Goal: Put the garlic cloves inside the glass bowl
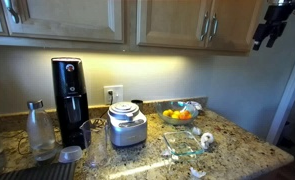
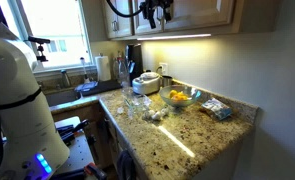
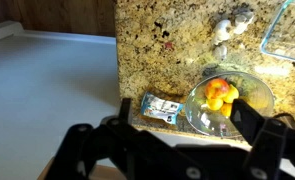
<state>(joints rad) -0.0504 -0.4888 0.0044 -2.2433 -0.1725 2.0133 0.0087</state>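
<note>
1. Granite kitchen counter (image 1: 237,140) beneath wooden cabinets, lit from under their edge.
2. Garlic cloves (image 3: 225,30) loose on the stone, just beside the glass bowl (image 3: 287,35).
3. Gripper (image 3: 182,118) high above the counter, jaws spread wide, holding nothing.
4. Likely the approach step: next, descend over one clove, then close gently.

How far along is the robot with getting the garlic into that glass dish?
Nothing looks done yet: the garlic cloves lie on the granite counter beside the glass bowl, not in it. Nothing is in hand: the gripper hangs open up by the cabinets, holding nothing. Everything is left: come down, pick up the cloves, and drop them into the bowl.
</note>
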